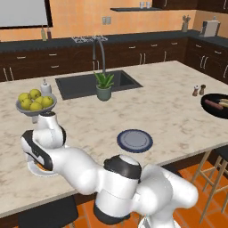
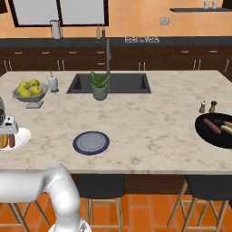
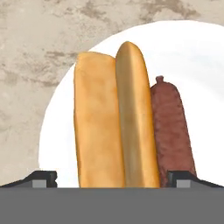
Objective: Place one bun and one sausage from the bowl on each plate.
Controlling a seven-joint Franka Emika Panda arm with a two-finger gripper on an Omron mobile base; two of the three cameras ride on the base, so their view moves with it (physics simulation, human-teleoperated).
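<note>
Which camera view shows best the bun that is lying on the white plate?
The hand view: the orange-yellow bun lies large and sharp on the white plate, with a sausage beside it. In the right base view it is a small orange strip at the picture's left edge. In the left base view the arm covers most of that plate.

An orange-yellow oblong bun (image 3: 111,127) is seen beside a mottled reddish-brown sausage (image 3: 172,131) on a plain white round plate (image 3: 192,65). The second flat plate (image 2: 91,142) is coloured grey-blue with a dark blue rim. The tabletop (image 2: 149,118) is veined beige marble, and a glossy black wide bowl (image 2: 206,131) is noted too.
</note>
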